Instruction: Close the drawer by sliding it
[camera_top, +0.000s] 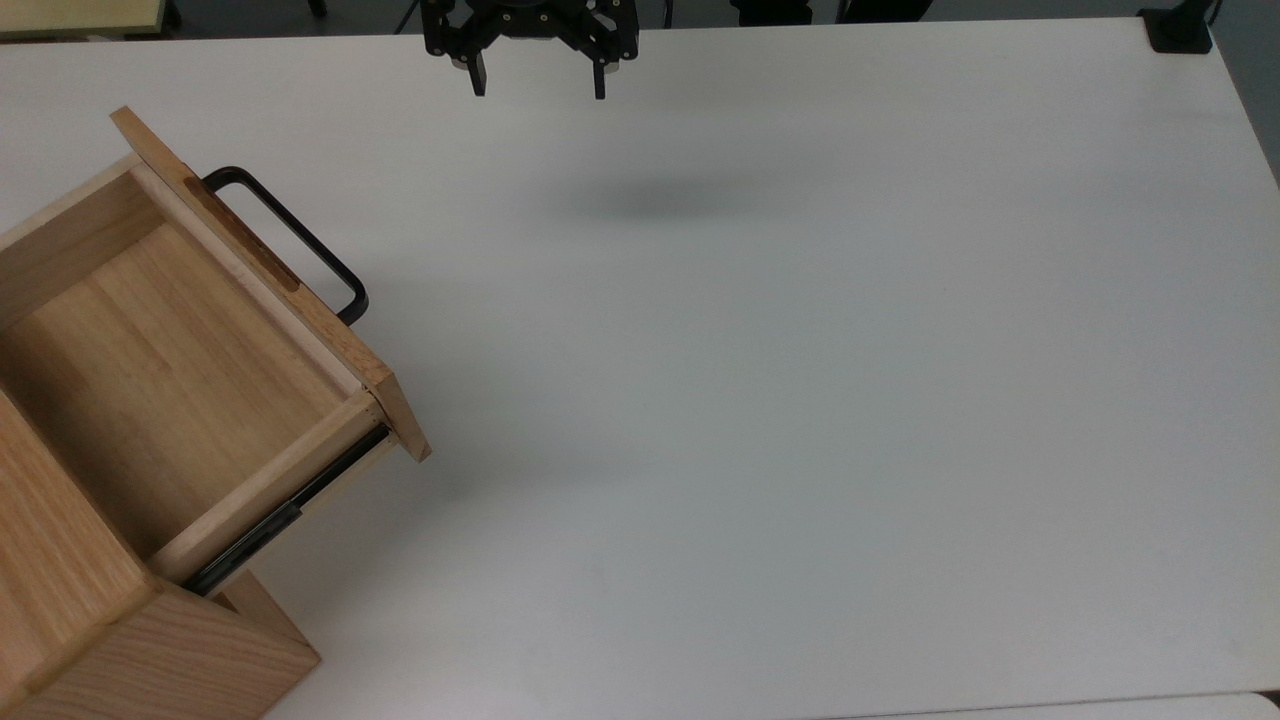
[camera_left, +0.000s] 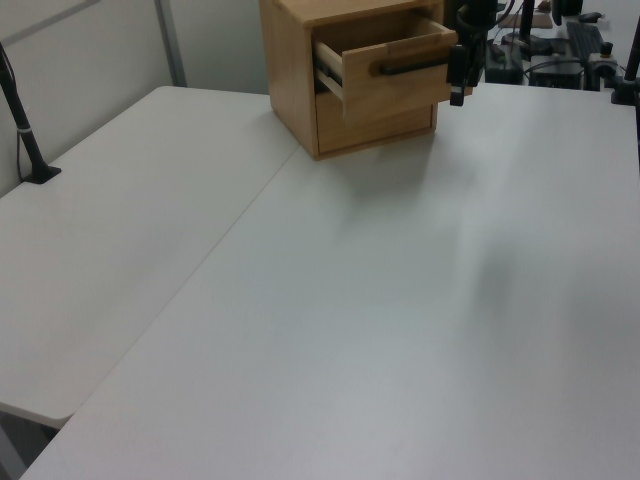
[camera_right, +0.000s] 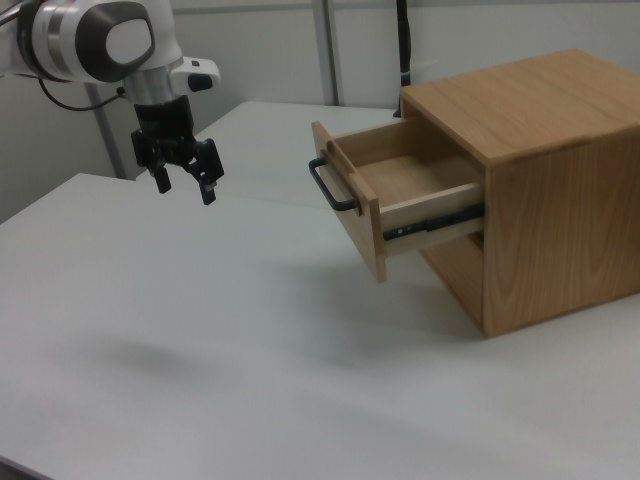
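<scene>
Drawer: the pine drawer (camera_top: 190, 370) stood pulled well out of the wooden cabinet (camera_right: 535, 190), at the top view's lower left — inside bare.
Handle: a black bar handle (camera_top: 290, 240) on the front panel, facing the white table (camera_top: 800, 400).
Gripper: the gripper (camera_top: 538, 88) hung above the table — fingers spread wide, holding nothing, well apart from the handle.

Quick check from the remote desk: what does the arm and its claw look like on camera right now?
The arm is white with rounded grey joint caps. Below a white flange sits the claw, all black, with a boxy body and two short dark fingers. The top view shows small pale screws on the body. A dark cable trails behind the arm.
</scene>
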